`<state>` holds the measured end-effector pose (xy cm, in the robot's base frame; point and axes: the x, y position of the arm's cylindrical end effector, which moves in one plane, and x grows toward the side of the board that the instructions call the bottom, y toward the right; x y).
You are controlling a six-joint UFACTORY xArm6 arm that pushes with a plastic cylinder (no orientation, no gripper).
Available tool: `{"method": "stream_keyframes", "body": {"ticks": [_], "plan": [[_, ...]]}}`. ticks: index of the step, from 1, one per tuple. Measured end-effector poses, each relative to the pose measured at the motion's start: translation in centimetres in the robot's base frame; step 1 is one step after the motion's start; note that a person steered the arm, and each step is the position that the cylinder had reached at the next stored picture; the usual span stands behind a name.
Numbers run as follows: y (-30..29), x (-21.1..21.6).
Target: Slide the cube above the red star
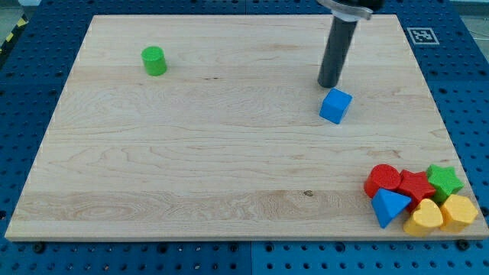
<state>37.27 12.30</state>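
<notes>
Because my tip (329, 84) sits upper-left of the blue plastic cube (335, 105), we risk skewing it past the red star (416, 184); no fingers exist.

The arm's dark rod descends from the view's top edge, right of centre, beneath a wider dark collar cut off by the frame; it stands nearly upright, leaning slightly to the view's left; my tip (329, 84) meets the surface (229, 153).

blue cube (335, 105) | green cylinder (154, 61) | red star (416, 186) | green star (444, 181) | yellow heart (425, 218)
</notes>
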Motion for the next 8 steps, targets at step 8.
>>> {"method": "stream_keyframes", "body": {"ticks": [8], "plan": [[5.9, 8.2]]}}
